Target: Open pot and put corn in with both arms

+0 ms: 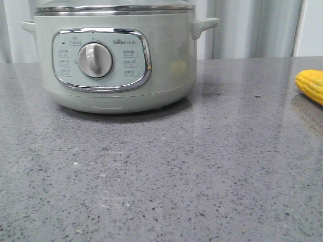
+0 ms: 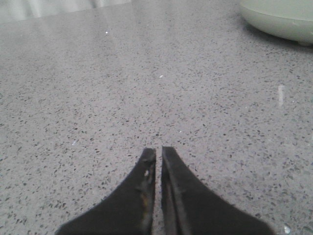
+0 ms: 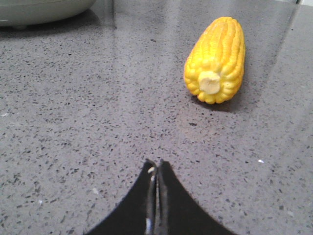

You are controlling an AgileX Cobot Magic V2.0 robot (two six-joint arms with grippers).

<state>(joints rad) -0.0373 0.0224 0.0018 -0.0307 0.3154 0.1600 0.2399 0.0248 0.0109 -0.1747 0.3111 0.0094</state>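
- Left gripper (image 2: 158,152): fingers pressed together, gripping nothing, low over the grey table (image 2: 98,98); the pot (image 2: 281,19) stands well ahead of it.
- Right gripper (image 3: 157,165): fingers together, empty; the corn (image 3: 217,58) lies near, just ahead.

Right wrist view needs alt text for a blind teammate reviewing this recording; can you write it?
A yellow corn cob lies on a speckled grey countertop, cut end facing the camera. The right gripper sits shut and empty short of it, and the pale green pot shows at one corner.
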